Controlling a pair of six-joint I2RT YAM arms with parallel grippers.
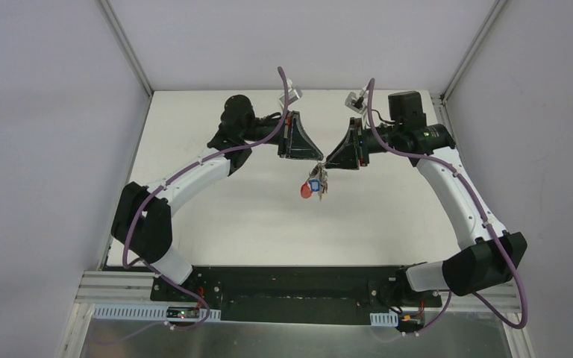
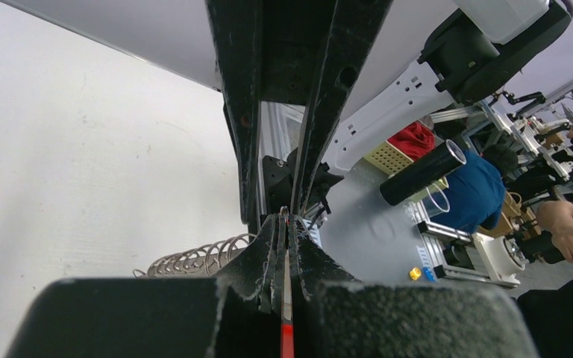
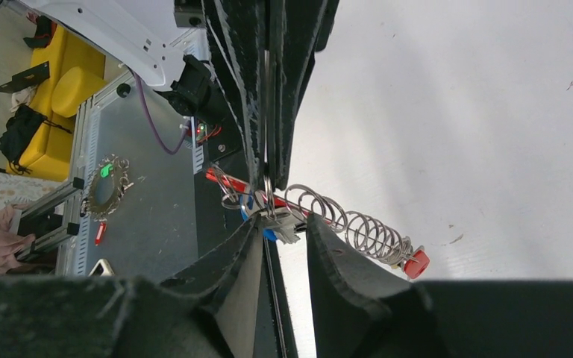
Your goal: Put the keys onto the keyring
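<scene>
Three cams in this setup. The top one sits high up behind the black base rail (image 1: pixel 291 283), tilted down, far enough back to take in the whole white worktop (image 1: pixel 216 201). The left wrist cam rides right behind the left claw (image 2: pixel 285 224) and looks along its fingers, super close, with the room as background. The right wrist cam does the same down the right claw (image 3: pixel 282 224), facing the opposite way. Both wrist views catch the coiled wire (image 2: pixel 194 257). The keys (image 1: pixel 316 183) show from above and from the right wrist.
</scene>
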